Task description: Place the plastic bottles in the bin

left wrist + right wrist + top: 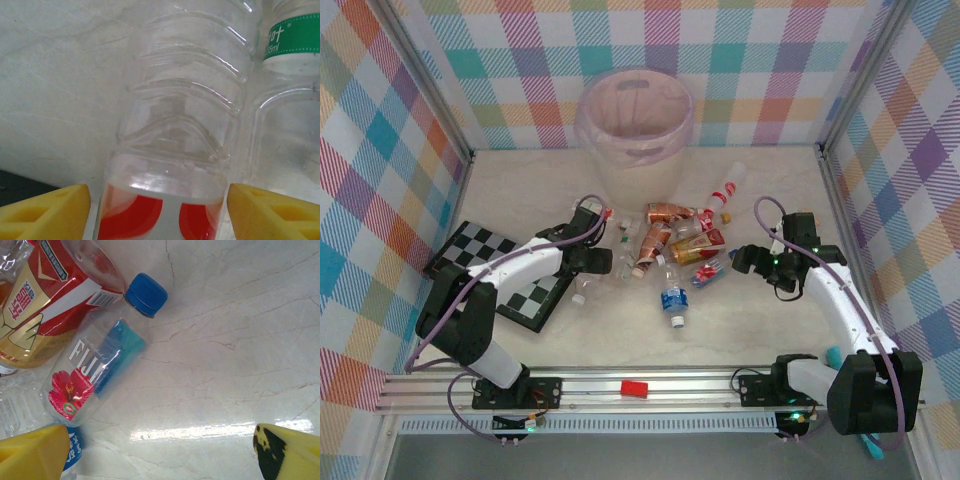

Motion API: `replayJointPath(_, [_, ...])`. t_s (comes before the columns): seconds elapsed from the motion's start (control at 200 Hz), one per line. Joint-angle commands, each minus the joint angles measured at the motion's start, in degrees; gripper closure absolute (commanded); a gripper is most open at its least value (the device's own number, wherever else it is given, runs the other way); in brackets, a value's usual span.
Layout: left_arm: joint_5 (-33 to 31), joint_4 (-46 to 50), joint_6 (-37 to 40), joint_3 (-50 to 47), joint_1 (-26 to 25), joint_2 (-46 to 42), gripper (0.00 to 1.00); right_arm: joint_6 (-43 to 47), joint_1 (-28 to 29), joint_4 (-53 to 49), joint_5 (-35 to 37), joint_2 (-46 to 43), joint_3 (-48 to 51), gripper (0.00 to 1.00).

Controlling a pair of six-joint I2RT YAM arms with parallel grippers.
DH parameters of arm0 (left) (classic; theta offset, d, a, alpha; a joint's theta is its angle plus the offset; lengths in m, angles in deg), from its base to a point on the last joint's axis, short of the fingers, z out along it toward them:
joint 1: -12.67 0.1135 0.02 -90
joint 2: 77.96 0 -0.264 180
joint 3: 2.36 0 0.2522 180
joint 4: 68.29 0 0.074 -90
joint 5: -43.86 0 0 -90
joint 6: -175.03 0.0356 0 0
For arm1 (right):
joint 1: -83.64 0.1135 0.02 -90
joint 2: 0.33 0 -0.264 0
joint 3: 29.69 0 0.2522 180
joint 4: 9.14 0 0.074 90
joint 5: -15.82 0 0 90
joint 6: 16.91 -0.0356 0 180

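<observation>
The bin [620,180] stands at the back, the plastic bottles [672,240] heaped on the table [750,330] before it. My left gripper [159,202] straddles a red-labelled bottle [180,115], clamped or not I can't tell; my right gripper [162,450] gapes wide beside a Fiji bottle [95,375].

The bin [632,125] stands at the back middle of the bench [770,320], against the rear wall. In front of it the bottles [670,240] lie in a heap at the bench's centre, with one bottle [725,190] at the heap's back right and another [673,300] just in front of it. The board [470,245] lies at the left, partly under the left arm. The left end effector [605,262] sits at the heap's left edge and straddles a lying bottle [170,150], with a second [285,125] just beside it on the right. The right end effector [745,258] is at the heap's right edge, with bare bench between its fingers.
</observation>
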Motion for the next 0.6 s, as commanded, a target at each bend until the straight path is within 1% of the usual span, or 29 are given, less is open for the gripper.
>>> replayJointPath(0.0, [1.4, -0.6, 0.1, 1.0, 0.5, 2.4, 0.28, -0.6, -0.6, 2.5, 0.0, -0.8, 0.6, 0.06])
replayJointPath(0.075, [2.0, -1.1, -0.3, 1.0, 0.5, 3.5, 0.25, -0.4, -0.8, 2.5, 0.1, -0.7, 0.7, 0.06])
replayJointPath(0.205, [2.5, -1.7, -0.9, 0.6, 0.5, 4.6, 0.25, -0.3, -1.0, 2.7, 0.1, -0.5, 0.9, 0.06])
replayJointPath(0.31, [2.7, -1.9, -1.3, 0.3, 0.5, 4.8, 0.3, -0.4, -1.2, 3.0, -0.1, -0.3, 1.1, 0.06])
replayJointPath(0.395, [2.6, -1.9, -1.6, 0.0, 0.5, 4.4, 0.36, -0.6, -1.4, 3.3, 0.1, 0.1, 1.3, 0.06])
replayJointPath(0.595, [2.1, 0.2, -1.9, -0.1, 0.5, 1.4, 0.39, -0.9, -1.7, 4.8, 1.1, 1.1, 2.1, 0.06])
